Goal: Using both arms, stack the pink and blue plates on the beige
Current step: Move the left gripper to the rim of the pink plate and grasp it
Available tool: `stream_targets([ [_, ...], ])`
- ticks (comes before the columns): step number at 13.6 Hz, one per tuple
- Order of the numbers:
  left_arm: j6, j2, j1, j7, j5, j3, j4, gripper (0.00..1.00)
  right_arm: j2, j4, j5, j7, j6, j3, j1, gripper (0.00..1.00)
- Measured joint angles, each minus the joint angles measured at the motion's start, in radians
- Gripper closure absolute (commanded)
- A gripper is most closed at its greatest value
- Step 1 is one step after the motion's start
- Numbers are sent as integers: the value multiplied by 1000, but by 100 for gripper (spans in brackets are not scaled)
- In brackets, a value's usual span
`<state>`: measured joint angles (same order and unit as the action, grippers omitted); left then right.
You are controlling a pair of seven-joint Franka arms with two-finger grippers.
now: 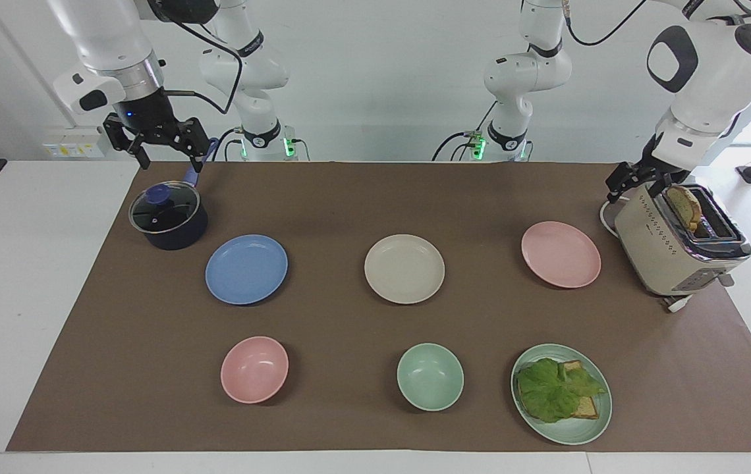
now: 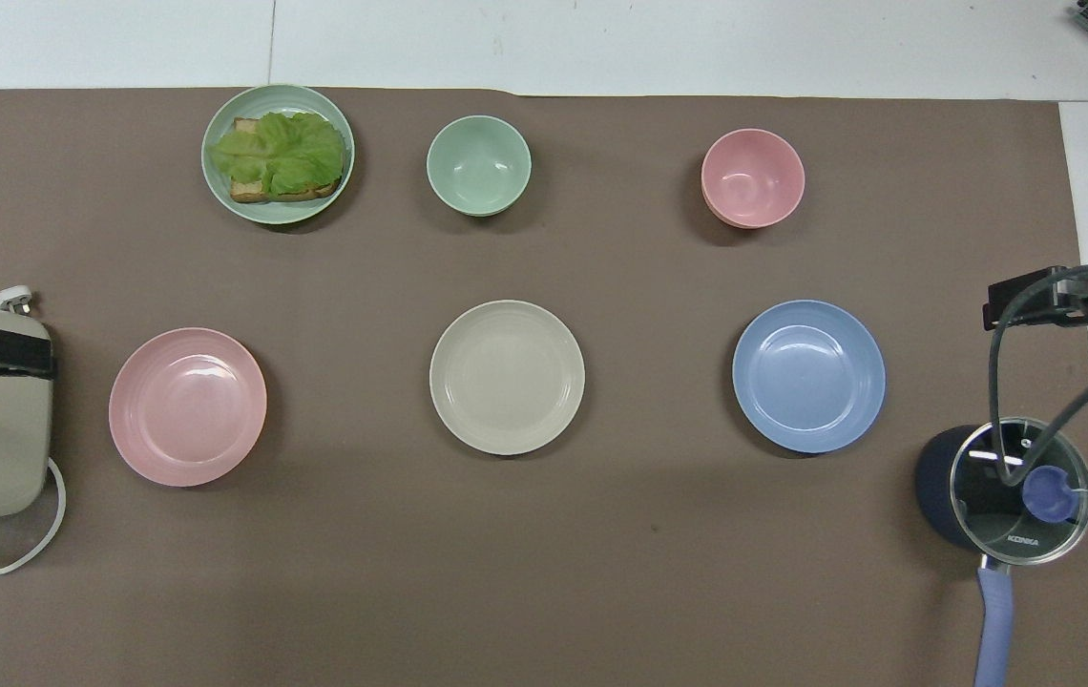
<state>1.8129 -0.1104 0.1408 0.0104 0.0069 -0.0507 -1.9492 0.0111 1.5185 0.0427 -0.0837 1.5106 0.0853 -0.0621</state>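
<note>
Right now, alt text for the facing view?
Blue plate, beige plate and pink plate lie apart in a row on a brown mat, nothing stacked. The right pincer hangs open over a lidded pot; the left pincer is beside a toaster.

Facing camera high across table; overhead steep; both share mat (image 1: pixel 349 197).

A white table (image 1: pixel 26 276) carries a brown mat (image 1: pixel 349 197) over most of its top. A plain pale wall (image 1: pixel 382 66) rises past it, with a socket strip (image 1: pixel 72 141) low at one end and daylight at the other
</note>
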Motion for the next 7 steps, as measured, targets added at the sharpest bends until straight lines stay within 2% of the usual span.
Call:
stream_targets([
  [3,133,46,0,30,0,-3,-99,0,0,0,0,0,0,0,-1,0],
  [7,338,165,0,43,0,-3,-209,0,0,0,0,0,0,-1,-6,0],
])
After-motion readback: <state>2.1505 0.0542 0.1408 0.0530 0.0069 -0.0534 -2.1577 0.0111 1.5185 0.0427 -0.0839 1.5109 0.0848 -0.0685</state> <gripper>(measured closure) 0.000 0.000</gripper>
